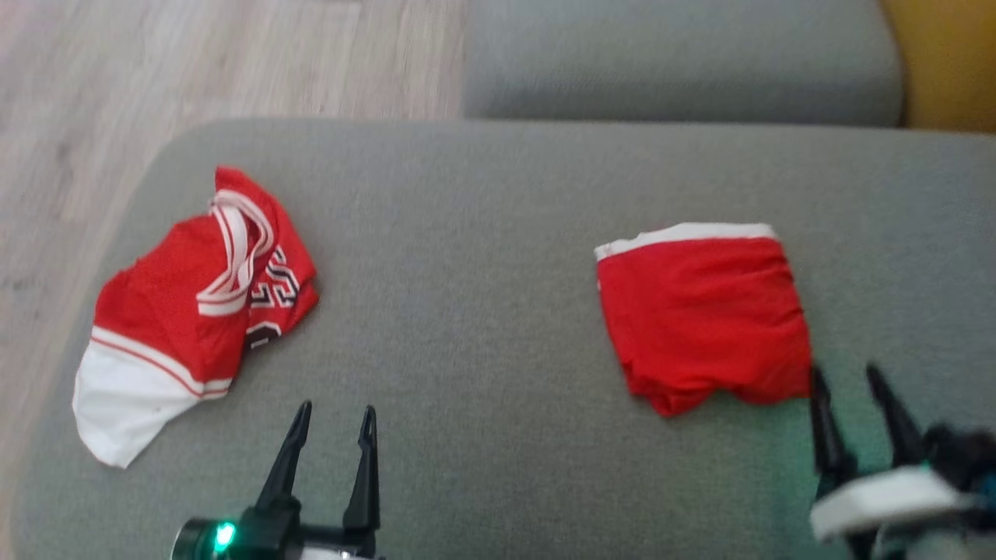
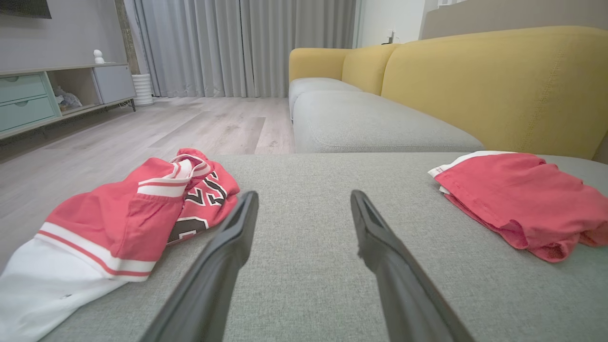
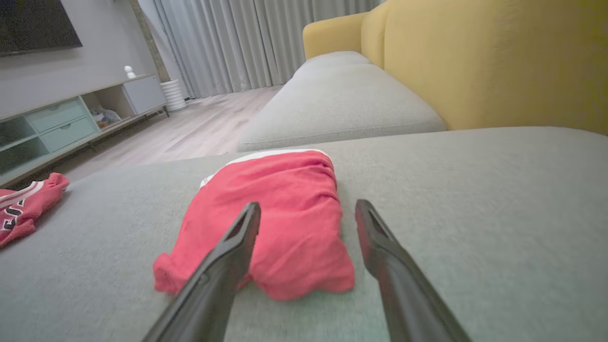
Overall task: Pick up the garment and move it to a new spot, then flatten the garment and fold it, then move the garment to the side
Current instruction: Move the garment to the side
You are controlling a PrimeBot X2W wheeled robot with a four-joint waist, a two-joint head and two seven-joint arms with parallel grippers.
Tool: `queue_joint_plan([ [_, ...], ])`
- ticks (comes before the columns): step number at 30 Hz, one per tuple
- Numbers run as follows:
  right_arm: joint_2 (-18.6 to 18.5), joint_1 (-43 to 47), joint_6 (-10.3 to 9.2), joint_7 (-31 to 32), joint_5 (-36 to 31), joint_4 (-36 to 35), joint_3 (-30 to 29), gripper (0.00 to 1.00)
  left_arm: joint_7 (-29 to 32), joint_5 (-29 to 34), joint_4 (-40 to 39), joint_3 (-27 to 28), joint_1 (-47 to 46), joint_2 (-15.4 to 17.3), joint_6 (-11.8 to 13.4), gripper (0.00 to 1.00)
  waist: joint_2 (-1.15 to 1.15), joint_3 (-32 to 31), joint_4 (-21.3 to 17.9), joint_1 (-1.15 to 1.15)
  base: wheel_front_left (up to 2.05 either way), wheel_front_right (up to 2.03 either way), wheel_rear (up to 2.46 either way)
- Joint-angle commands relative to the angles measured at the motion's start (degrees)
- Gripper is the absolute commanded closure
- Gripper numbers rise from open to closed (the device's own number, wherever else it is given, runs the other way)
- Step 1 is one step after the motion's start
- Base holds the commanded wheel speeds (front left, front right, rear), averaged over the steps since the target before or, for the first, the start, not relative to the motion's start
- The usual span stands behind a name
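While the red garment lies folded, the jersey lies crumpled.

Grey cushion bears crumpled jersey and folded red garment

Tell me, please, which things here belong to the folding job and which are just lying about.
Job in hand: crumpled red-and-white jersey, probably next to fold; open left gripper; open right gripper; grey seat cushion.
Lying about: folded red shorts, seemingly finished; yellow sofa back; cabinet; curtains.
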Motion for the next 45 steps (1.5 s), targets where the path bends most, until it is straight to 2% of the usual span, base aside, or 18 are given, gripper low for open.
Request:
queue_joint_plan([
  [1, -2.5, -5.0, 0.39, -0.6, 1.5, -0.3, 1.6, 0.00, -0.3, 0.2, -2.2, 1.1, -4.0, -0.3, 0.3, 0.00, 0.00, 3.3, 1.1, -0.01, 0.00, 0.00, 0.00],
  [4, -6.0, -11.4, 0.39, -0.3, 6.5, 5.4, 3.2, 0.00, -0.3, -0.4, -2.5, 0.2, -5.8, -0.3, 0.6, 0.00, 0.00, 6.8, 2.1, -0.01, 0.00, 0.00, 0.00],
  [8, -10.4, -18.4, 0.39, 4.4, 14.6, 12.2, 6.3, 0.00, -0.3, -1.2, -2.5, -1.0, -8.6, -0.3, 1.0, 0.00, 0.00, 9.8, 3.4, -0.01, 0.00, 0.00, 0.00],
  [14, -14.5, -23.3, 0.39, 12.9, 28.7, 16.3, 14.3, 0.02, -0.3, -2.3, -1.7, -2.3, -10.8, -0.3, 1.5, 0.00, 0.00, 11.7, 4.2, -0.01, 0.00, 0.00, 0.00],
  [15, -15.1, -23.6, 0.39, 13.5, 30.8, 16.0, 15.5, 0.39, -0.3, -2.4, -1.5, -2.4, -11.0, -0.3, 1.6, 0.00, 0.00, 11.8, 4.2, -0.01, 0.00, 0.00, 0.00],
  [17, -16.9, -24.3, 0.39, 13.2, 33.8, 15.2, 17.8, 1.00, -0.3, -2.6, -1.4, -2.5, -11.2, -0.3, 1.8, 0.00, 0.00, 12.1, 3.9, -0.01, 0.00, 0.00, 0.00],
  [22, -21.7, -26.3, 0.39, 9.2, 36.6, 15.1, 21.0, 1.00, -0.3, -2.7, -1.5, -2.5, -11.5, -0.3, 2.2, 0.00, 0.00, 13.4, 1.9, -0.01, 0.00, 0.00, 0.00],
  [26, -26.7, -28.8, 0.39, 9.0, 36.5, 17.1, 22.1, 1.00, -0.3, -2.1, -2.4, -2.2, -12.3, -0.3, 2.1, 0.00, 0.00, 16.5, -0.6, -0.01, 0.00, 0.00, 0.00],
  [31, -34.2, -32.3, 0.39, 8.4, 35.1, 19.6, 21.1, 1.00, -0.3, -0.9, -3.5, -2.0, -15.2, -0.3, 1.5, 0.00, 0.00, 22.7, -3.9, -0.01, 0.00, 0.00, 0.00],
  [34, -38.9, -34.6, 0.39, 6.7, 31.9, 22.0, 19.9, 1.00, -0.3, 0.1, -3.8, -2.3, -17.7, -0.3, 0.9, 0.00, 0.00, 26.4, -5.4, -0.01, 0.00, 0.00, 0.00],
  [35, -38.9, -34.6, 0.39, 6.7, 31.9, 22.0, 19.9, 1.00, -0.3, 0.1, -3.8, -2.3, -17.7, -0.3, 0.9, 0.00, 0.00, 26.4, -5.4, -0.01, 0.00, 0.00, 0.00],
  [40, -44.3, -37.3, 0.39, 4.9, 27.9, 25.3, 16.5, 1.00, -0.3, 1.2, -4.9, -2.5, -22.2, -0.3, 0.3, 0.00, 0.00, 30.3, -7.1, -0.01, 0.00, 0.00, 0.00],
  [41, -45.1, -37.8, 0.39, 4.5, 26.8, 26.1, 15.7, 0.94, -0.3, 1.2, -5.1, -2.5, -22.9, -0.3, 0.1, 0.00, 0.00, 30.7, -7.3, -0.01, 0.00, 0.00, 0.00],
  [42, -45.8, -38.3, 0.39, 4.1, 25.5, 26.9, 14.9, 0.55, -0.3, 1.2, -5.3, -2.6, -23.6, -0.3, 0.1, 0.00, 0.00, 30.9, -7.3, -0.01, 0.00, 0.00, 0.00],
  [43, -46.4, -38.9, 0.39, 3.7, 24.0, 27.8, 14.0, 0.00, -0.3, 1.2, -5.5, -2.6, -24.2, -0.3, 0.1, 0.00, 0.00, 31.0, -7.4, -0.01, 0.00, 0.00, 0.00],
  [45, -46.9, -40.5, 0.39, 2.5, 20.0, 29.4, 12.1, 0.00, -0.3, 1.1, -5.5, -2.6, -25.1, -0.3, 0.1, 0.00, 0.00, 30.6, -7.4, -0.01, 0.00, 0.00, 0.00],
])
